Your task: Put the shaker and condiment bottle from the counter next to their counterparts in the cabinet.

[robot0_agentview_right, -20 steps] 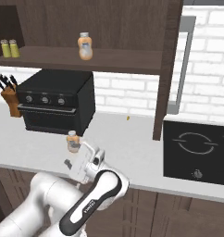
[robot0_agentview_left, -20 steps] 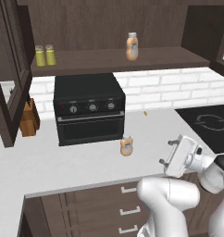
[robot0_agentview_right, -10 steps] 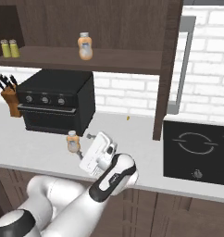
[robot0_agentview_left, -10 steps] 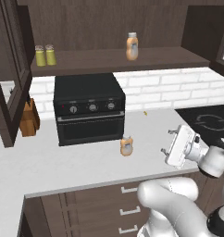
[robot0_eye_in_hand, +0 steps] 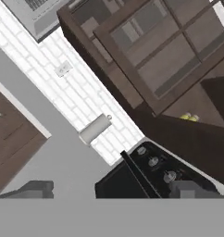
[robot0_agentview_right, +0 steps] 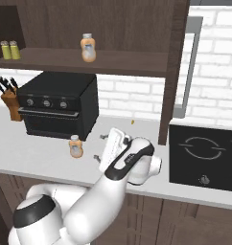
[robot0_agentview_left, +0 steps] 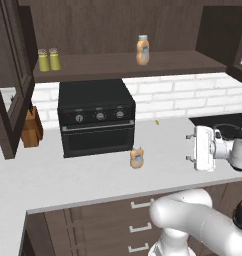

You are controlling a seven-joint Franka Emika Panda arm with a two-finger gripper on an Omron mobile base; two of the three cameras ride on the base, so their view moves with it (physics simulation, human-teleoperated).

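At your upper left two shakers point(robot0_agentview_left: 48, 59) sit just right of the cabinet point(robot0_agentview_left: 13, 85) door frame, the bottle point(robot0_agentview_left: 137, 157) stands mid-frame on the counter point(robot0_agentview_left: 68, 175), and at right the gripper point(robot0_agentview_left: 189, 147) hovers sideways, wide open, empty.

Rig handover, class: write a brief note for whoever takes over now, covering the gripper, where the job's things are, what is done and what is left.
Gripper: open, empty, above the counter right of the oven.
Two shakers stand together at the left of the cabinet shelf: that part looks done.
One orange bottle is on the shelf; the other bottle stands on the counter before the oven.
Left: grasp the counter bottle and set it beside the shelf one.
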